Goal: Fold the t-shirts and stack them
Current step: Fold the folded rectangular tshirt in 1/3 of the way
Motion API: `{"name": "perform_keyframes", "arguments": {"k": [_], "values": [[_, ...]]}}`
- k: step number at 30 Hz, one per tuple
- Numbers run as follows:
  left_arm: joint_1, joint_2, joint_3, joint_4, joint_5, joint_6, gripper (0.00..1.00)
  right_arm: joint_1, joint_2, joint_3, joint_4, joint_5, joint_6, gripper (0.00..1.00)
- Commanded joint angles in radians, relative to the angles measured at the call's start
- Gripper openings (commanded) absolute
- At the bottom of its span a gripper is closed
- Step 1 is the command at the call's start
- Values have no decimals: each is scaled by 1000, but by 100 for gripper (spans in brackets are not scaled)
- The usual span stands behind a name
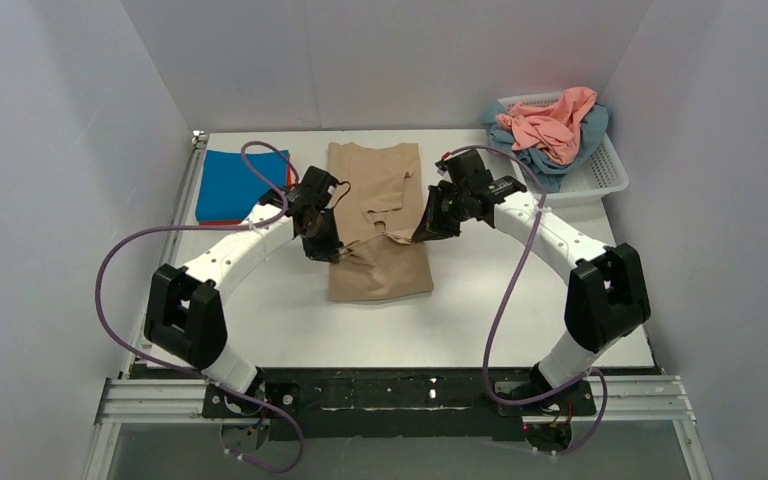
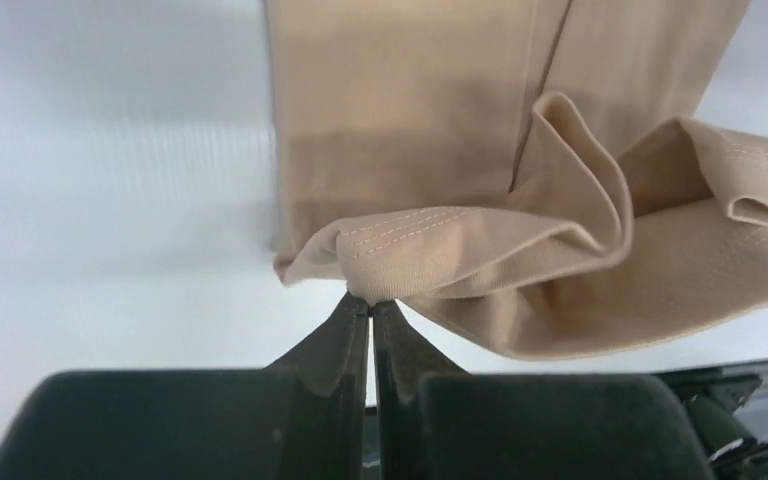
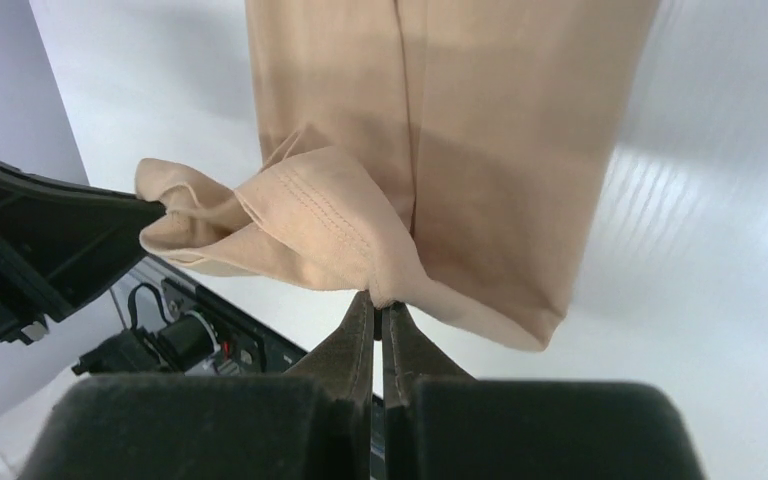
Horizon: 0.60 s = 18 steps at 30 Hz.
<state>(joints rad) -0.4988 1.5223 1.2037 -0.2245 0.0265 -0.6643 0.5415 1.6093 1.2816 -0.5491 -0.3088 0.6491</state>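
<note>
My left gripper (image 2: 371, 302) and right gripper (image 3: 380, 298) each pinch a hem corner of the tan-beige cotton t-shirt (image 1: 385, 275), its length running near-to-far between them.

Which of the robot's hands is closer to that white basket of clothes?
Right. The right hand pinches the tan t-shirt on the side toward the white basket; the left hand pinches its far side.

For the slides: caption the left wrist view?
Left fingers shut on the stitched hem of the tan t-shirt, above the white table.
</note>
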Motion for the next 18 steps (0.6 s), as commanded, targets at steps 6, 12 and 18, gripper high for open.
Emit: {"name": "perform_keyframes", "arguments": {"k": [6,12,18], "values": [[98,226,255,-158,-71,104,0,-76,181,213,-50,-1,-83,1],[138,353,346,-153,-53,147,0,-101,251,270,-41,26,-77,1],[155,459,430,-139,20,188,0,-125,343,321,-34,7,-70,1]]}}
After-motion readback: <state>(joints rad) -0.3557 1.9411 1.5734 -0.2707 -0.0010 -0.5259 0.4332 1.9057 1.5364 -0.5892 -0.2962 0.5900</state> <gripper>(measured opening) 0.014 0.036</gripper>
